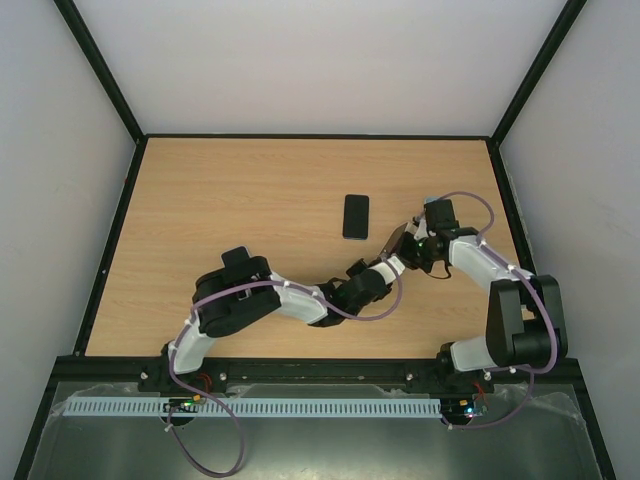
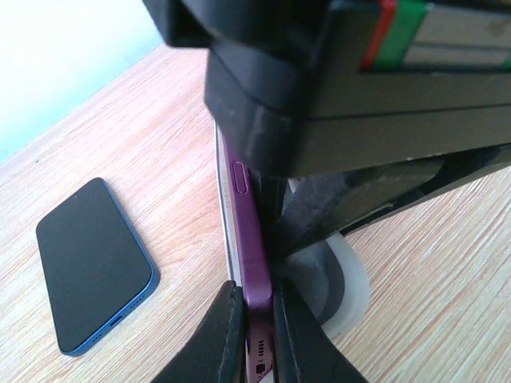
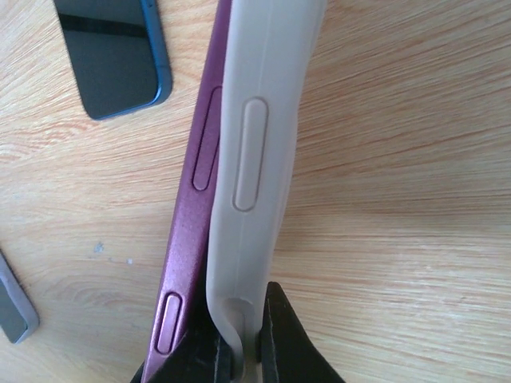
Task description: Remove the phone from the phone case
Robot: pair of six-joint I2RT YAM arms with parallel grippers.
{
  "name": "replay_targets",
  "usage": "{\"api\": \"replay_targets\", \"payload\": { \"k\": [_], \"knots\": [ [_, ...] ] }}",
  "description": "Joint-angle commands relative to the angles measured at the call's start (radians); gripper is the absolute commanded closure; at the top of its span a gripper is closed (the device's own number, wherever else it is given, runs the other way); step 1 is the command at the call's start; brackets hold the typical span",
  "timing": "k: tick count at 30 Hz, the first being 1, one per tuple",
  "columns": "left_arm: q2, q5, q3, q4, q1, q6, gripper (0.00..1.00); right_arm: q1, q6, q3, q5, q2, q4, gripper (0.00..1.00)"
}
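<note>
The left jaws are clenched on the end of the purple phone (image 2: 243,231) and the right jaws on the rim of the pale case (image 3: 255,144), so each arm seems to have its own half to pull apart; the phone's button side shows outside the case. Both are held on edge above the surface (image 1: 200,200), near a blue phone (image 1: 355,216) lying flat. The left arm (image 1: 290,300) stretches low across to the right, and the right arm (image 1: 480,260) folds back, wrist turned inward to meet it.
</note>
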Motion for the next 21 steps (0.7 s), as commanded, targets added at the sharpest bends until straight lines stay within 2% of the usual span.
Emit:
{"api": "replay_targets", "payload": {
  "k": [1, 12, 21],
  "knots": [
    [-0.088, -0.065, -0.057, 0.009, 0.033, -0.066, 0.97, -0.002, -0.042, -0.007, 0.053, -0.060, -0.030, 0.98],
    [-0.240, -0.030, -0.137, 0.011, 0.059, -0.260, 0.97, -0.003, -0.070, -0.013, 0.162, -0.112, -0.026, 0.98],
    [-0.352, -0.038, -0.200, 0.010, 0.060, -0.314, 0.97, -0.002, -0.087, -0.002, 0.178, -0.145, -0.029, 0.98]
  ]
}}
